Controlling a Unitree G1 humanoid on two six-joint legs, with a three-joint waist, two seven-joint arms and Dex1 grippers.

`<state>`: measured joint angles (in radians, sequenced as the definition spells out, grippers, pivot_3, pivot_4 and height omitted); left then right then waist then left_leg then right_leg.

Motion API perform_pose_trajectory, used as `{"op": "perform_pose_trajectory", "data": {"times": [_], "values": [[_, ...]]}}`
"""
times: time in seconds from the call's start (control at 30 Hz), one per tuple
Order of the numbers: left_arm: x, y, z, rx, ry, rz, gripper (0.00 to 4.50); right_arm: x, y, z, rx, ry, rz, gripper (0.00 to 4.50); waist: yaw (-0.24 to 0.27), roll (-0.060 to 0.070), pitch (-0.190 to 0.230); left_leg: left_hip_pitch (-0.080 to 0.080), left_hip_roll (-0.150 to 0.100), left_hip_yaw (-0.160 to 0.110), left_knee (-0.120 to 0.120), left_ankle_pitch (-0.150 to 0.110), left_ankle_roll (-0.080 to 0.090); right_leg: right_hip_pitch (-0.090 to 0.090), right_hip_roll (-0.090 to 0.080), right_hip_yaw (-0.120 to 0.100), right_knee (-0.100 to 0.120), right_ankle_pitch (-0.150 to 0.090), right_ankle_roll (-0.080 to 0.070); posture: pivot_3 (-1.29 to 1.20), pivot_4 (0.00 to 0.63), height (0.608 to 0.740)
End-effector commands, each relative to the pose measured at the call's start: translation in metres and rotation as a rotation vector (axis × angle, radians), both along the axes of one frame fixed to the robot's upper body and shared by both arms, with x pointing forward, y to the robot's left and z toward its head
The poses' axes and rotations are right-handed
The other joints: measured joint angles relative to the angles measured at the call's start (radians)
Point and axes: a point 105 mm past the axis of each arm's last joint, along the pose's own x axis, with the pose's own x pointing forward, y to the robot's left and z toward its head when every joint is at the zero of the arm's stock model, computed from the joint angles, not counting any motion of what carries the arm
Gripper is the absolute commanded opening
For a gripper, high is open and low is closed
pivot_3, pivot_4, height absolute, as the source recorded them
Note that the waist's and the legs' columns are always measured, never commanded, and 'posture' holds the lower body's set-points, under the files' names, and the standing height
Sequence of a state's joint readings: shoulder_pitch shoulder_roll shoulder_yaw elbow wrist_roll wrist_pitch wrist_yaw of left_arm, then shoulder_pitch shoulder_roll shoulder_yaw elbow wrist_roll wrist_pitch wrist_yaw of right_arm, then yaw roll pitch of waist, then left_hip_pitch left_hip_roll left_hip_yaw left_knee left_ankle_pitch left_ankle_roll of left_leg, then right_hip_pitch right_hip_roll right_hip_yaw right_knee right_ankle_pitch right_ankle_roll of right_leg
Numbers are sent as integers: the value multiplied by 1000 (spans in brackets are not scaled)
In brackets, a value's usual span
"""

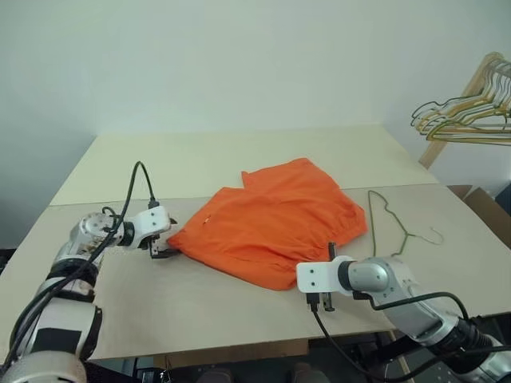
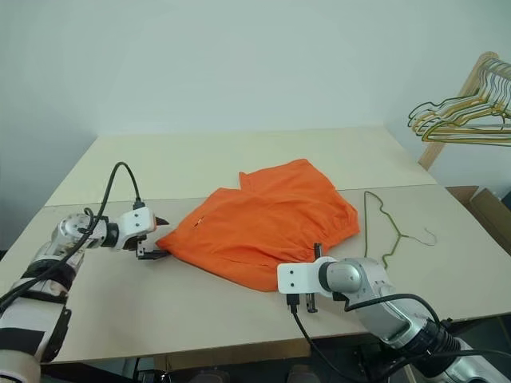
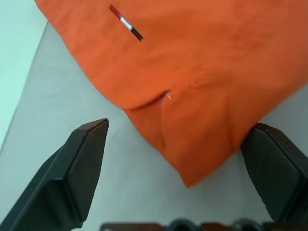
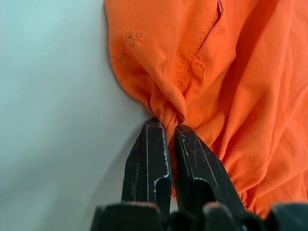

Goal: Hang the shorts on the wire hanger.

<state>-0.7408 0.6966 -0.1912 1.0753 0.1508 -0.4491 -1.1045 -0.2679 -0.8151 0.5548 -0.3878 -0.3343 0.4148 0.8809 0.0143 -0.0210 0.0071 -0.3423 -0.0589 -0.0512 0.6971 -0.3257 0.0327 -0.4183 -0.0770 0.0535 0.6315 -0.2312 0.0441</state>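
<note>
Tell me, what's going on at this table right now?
The right gripper is shut on a pinch of the orange shorts, which lie flat on the table. The left gripper is open at the opposite corner of the shorts. The wire hanger lies untouched beside them.

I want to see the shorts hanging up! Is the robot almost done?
Not yet. Done: the right gripper has pinched a bunched edge of the orange shorts. In hand: the left gripper is open, its fingers either side of a corner of the shorts. Left: the shorts lie flat on the table, and the wire hanger lies beside them, untouched. Threading the shorts onto it has not begun.
</note>
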Motion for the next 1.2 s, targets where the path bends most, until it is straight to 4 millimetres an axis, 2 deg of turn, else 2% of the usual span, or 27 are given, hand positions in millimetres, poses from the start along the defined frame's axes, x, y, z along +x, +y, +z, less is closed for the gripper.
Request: {"op": "perform_pose_trajectory", "data": {"times": [0.03, 0.1, 0.47, 0.57, 0.7, 0.8, 1.03, 1.2], "values": [[3, -7, -5, 21, 4, -20, 4127, 1, 0, 6, 6, -21, 3, 0, -1, 0, -1, 0, 0, 0, 0, 0, 0, 0, 0, 0, 0, 0, 0, -41, 0, 740], [1, -8, -5, 13, 19, -33, 3677, 2, 0, 6, 7, -25, -2, 0, -2, 0, -1, 0, 0, 0, 0, 0, 0, 0, 0, 0, 0, 0, 0, -47, 0, 740], [-10, 4, -10, 96, 43, -88, 131, 6, -2, 7, 3, -38, -13, 0, -10, 0, -2, 0, 1, 0, 0, 0, 0, 0, 1, 0, 1, 0, 0, -37, 0, 740], [-16, 10, -9, 136, 40, -116, 40, 8, -5, 10, -4, -55, -8, 0, -17, 0, -2, 0, 1, 0, 0, 0, 0, -1, 1, 0, 1, 0, 0, -45, 0, 740], [-39, 20, -3, 183, 34, -196, 40, 12, -17, 14, -54, -94, 50, 0, -44, 1, -2, -1, 2, 2, 0, 0, 0, -3, 1, 1, 1, 0, 0, -46, 0, 740], [-58, 19, 1, 196, 31, -216, 40, 17, -23, 18, -80, -124, 119, 0, -60, 2, -2, 0, 2, 3, -1, 0, 0, -3, 0, 3, 0, 0, 0, -42, 0, 740], [-110, 0, 10, 241, 69, -197, 40, 30, -24, 29, -146, -195, 354, 0, -61, 6, 1, 3, 4, 5, -2, -2, 3, -2, 1, 6, 2, 0, 0, -8, 0, 740], [-140, -16, 17, 247, 125, -162, 40, 36, -29, 31, -187, -194, 442, 0, -50, 6, 2, 4, 4, 6, -2, -2, 3, -1, 1, 6, 1, 0, 0, 13, 0, 740]]}}
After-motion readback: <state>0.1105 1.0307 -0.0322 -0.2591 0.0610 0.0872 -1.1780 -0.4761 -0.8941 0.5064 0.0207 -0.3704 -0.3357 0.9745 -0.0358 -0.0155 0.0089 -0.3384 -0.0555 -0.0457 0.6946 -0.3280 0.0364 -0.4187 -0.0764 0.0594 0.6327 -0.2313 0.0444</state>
